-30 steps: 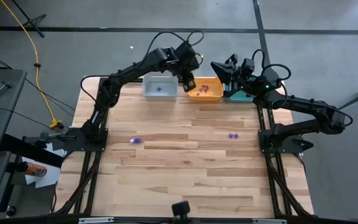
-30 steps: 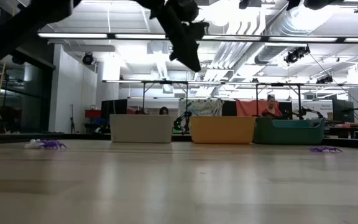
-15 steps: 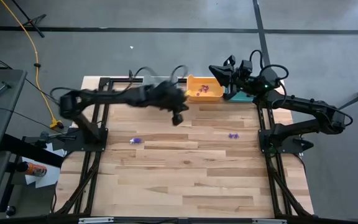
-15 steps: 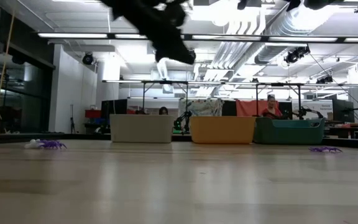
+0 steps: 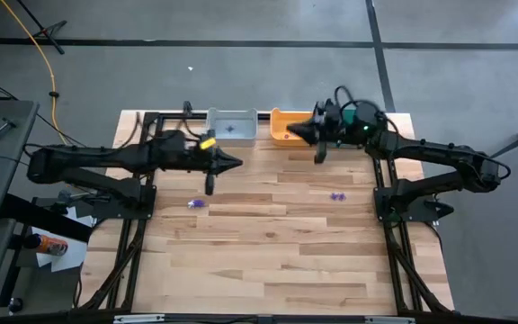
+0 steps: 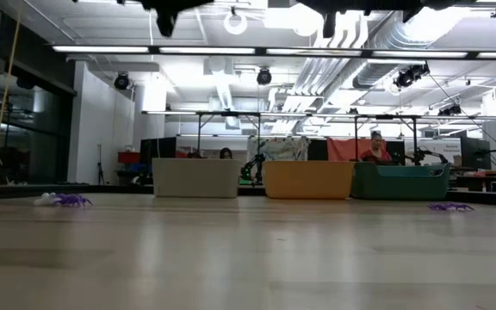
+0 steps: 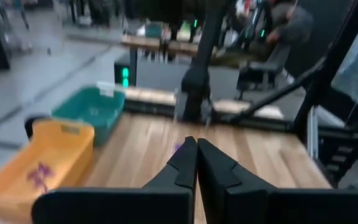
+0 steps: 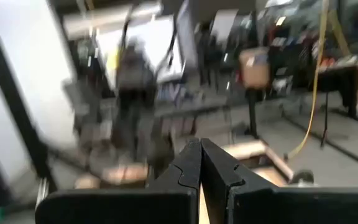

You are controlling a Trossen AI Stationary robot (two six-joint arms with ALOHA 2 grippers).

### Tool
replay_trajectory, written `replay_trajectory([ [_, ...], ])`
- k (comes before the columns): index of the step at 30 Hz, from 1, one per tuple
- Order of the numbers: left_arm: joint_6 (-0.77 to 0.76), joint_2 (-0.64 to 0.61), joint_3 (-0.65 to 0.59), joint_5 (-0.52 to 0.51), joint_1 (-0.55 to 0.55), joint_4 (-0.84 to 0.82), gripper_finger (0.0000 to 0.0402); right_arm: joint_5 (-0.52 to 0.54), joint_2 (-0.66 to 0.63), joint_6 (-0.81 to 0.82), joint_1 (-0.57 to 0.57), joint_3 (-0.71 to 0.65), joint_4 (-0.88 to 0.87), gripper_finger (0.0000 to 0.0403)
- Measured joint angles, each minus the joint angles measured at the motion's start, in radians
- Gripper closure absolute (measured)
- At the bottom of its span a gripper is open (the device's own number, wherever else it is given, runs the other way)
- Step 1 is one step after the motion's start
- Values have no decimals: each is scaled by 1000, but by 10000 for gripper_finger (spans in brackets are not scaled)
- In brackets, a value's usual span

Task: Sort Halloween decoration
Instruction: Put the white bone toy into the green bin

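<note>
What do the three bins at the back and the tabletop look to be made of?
Grey bin, orange bin and teal bin: probably moulded plastic, matte, with uniform solid colour and smooth walls with rolled rims. Table: wood, butcher-block style, with pale staggered planks and visible grain; the faint sheen in the low view suggests a sealed finish.

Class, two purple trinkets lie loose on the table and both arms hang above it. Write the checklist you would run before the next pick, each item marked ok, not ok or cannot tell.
1. Left gripper empty: ok, fingers shut together with nothing between.
2. Right gripper empty: ok, shut on nothing.
3. A gripper open for picking: not ok, both shut.
4. Targets in sight: ok, one purple trinket on the left side, another purple trinket on the right side, both apart from the bins.
5. Bins reachable: ok for the grey bin; the right arm covers part of the orange bin.
6. Which bin takes purple: cannot tell.
</note>
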Motion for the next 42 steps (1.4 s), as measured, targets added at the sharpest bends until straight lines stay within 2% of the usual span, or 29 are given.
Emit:
replay_trajectory([
  [4, 6, -64, 0, -2, 4, 10, 401, 18, 0, -100, 86, 0, -123, 403],
  [11, 6, -88, -1, -5, 5, 13, 401, 133, 0, -129, 166, 0, -186, 403],
  [27, -9, -83, -1, -8, 5, 11, 401, 138, 0, -105, 171, 0, -179, 403],
  [38, -8, -83, -1, -88, 5, 7, 401, 139, 0, -106, 170, 0, -183, 403],
  [42, 39, -83, -1, -101, 5, 7, 401, 139, 0, -105, 170, 0, -184, 403],
])
